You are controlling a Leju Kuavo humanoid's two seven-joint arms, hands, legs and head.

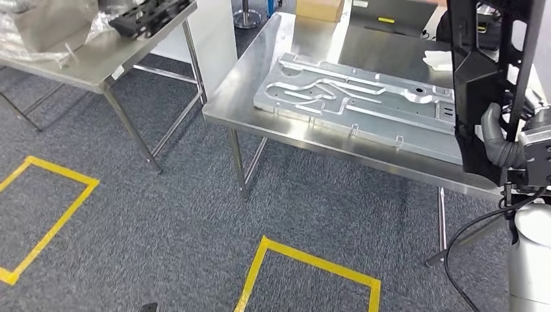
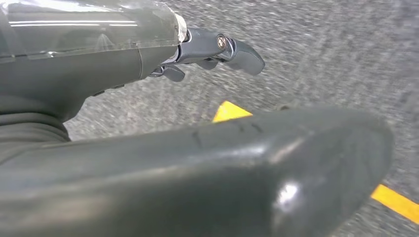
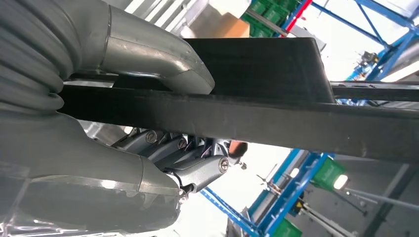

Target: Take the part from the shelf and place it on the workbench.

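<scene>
The part (image 1: 477, 84) is a black, angular plastic piece held upright at the right edge of the head view, over the near right corner of the steel workbench (image 1: 292, 65). My right hand (image 1: 503, 140) grips it; in the right wrist view the thumb (image 3: 148, 54) lies across one side of a black bar of the part (image 3: 257, 116) and the fingers (image 3: 183, 158) curl under the other. In the left wrist view my left hand (image 2: 148, 113) hangs above grey carpet, holding nothing, its fingers (image 2: 222, 52) loosely extended.
A machined aluminium plate (image 1: 354, 97) lies on the workbench. A second steel table (image 1: 84, 58) at the left carries a black part (image 1: 146, 16) and plastic wrap. Yellow tape squares (image 1: 312, 263) mark the grey carpet. Blue racking with green bins (image 3: 326, 173) stands behind.
</scene>
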